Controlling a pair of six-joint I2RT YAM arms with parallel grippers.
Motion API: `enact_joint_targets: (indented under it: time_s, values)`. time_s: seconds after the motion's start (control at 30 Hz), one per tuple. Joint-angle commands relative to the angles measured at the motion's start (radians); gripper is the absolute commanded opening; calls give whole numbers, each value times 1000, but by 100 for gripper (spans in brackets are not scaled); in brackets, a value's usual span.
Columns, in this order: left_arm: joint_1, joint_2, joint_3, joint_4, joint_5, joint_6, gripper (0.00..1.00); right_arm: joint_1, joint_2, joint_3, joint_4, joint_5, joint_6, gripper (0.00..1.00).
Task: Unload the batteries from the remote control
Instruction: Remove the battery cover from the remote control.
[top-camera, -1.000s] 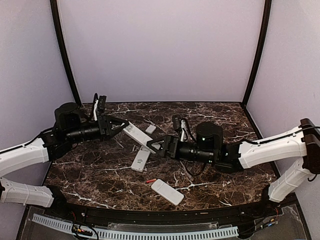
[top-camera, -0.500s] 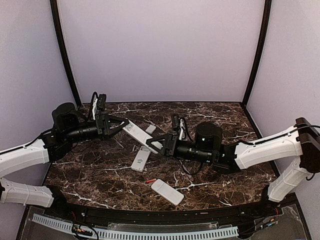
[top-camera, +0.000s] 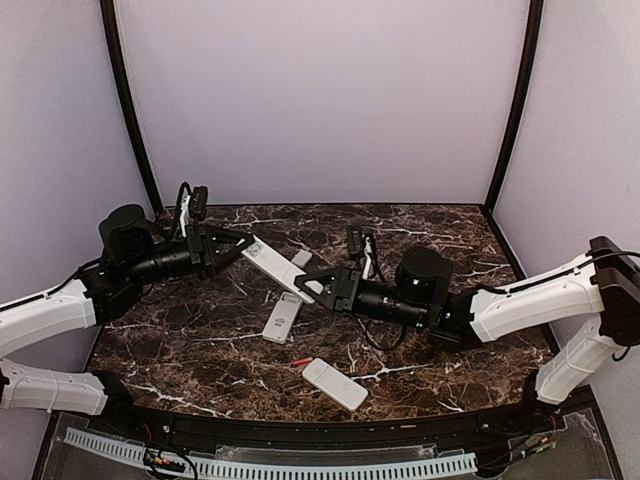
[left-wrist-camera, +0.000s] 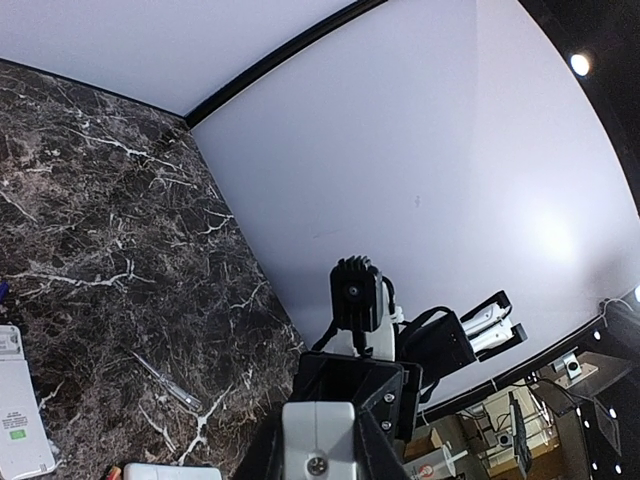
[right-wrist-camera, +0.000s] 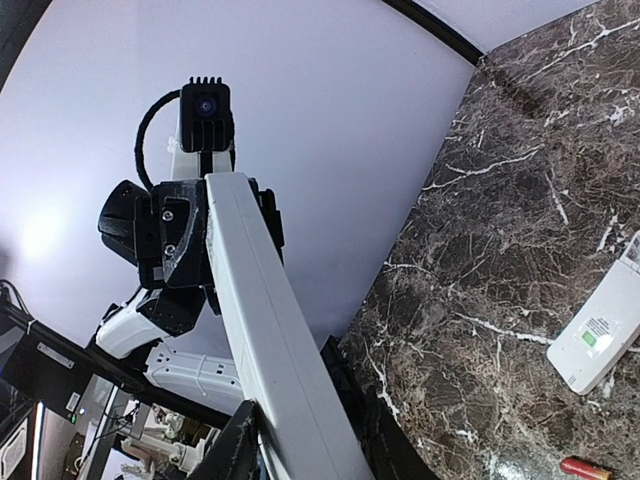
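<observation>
Marble-patterned table (top-camera: 440, 230) underneath. Clamps the white remote control (top-camera: 272, 263) at both ends, with the left gripper (top-camera: 240, 247) on the far-left end and the right gripper (top-camera: 320, 288) on the near-right end, fingers closed on the casing. Leaves one orange-red battery (top-camera: 299, 361) on the marble, nearer than the held remote and well apart from it, just beside another white remote (top-camera: 335, 383). Third remote (top-camera: 282, 319) just near of the held one.

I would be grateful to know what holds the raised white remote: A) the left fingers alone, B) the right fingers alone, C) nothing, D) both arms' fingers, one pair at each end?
D: seen from above, the remote bridges the left fingers and the right fingers, each pair closed on one end.
</observation>
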Motion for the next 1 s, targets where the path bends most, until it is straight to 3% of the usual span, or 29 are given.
enact_joint_targets:
  time_s: [0.0,0.53,0.6,0.73,0.8,0.97]
  values:
    - [19,-46,-15,100,18,-33,0,-8,12,-61,-43,29,29,25]
    - [76,-55,-55,167,45,-95,0,-5,-1,-104,-30,9,39,26]
    - [76,-48,-57,168,51,-92,0,-6,-1,-89,-14,0,30,34]
    - [76,-40,-74,196,58,-99,0,-5,2,-35,2,-11,11,62]
    - [76,-39,-78,203,57,-102,0,-5,7,-14,10,-10,3,72]
    - [76,-34,-83,215,63,-105,0,-6,37,30,65,-27,-12,81]
